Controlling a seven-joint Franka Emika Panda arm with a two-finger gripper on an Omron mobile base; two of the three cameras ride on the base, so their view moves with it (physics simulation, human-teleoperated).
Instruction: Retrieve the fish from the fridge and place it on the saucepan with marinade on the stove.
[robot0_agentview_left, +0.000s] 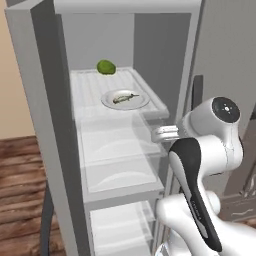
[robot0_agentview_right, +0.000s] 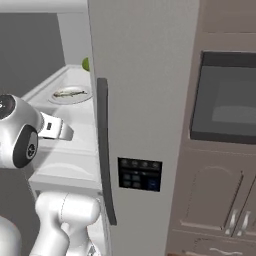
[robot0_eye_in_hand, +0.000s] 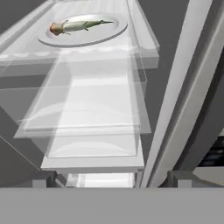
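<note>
The fridge (robot0_agentview_left: 45, 125) stands with its left door open, showing white shelves. A small slim greenish-brown fish (robot0_agentview_left: 125, 98) lies on a white plate (robot0_agentview_left: 140, 102) on the upper shelf. The fish (robot0_eye_in_hand: 78, 25) and its plate (robot0_eye_in_hand: 83, 38) also sit at the top of the hand view, and the fish (robot0_agentview_right: 70, 92) shows past the door edge in the right base view. My gripper (robot0_agentview_left: 159, 134) hangs just outside the shelves, below and to the right of the plate. It is open, fingertips (robot0_eye_in_hand: 43, 178) wide apart, nothing between them. The saucepan, marinade and stove are out of view.
A round green fruit (robot0_agentview_left: 106, 66) rests at the back of the fish's shelf. Clear drawers (robot0_agentview_left: 120, 170) fill the shelves below. The fridge's shut right door (robot0_agentview_right: 145, 75) with its long dark handle (robot0_agentview_right: 102, 150) is beside my arm. A dark built-in oven (robot0_agentview_right: 227, 100) stands to the right.
</note>
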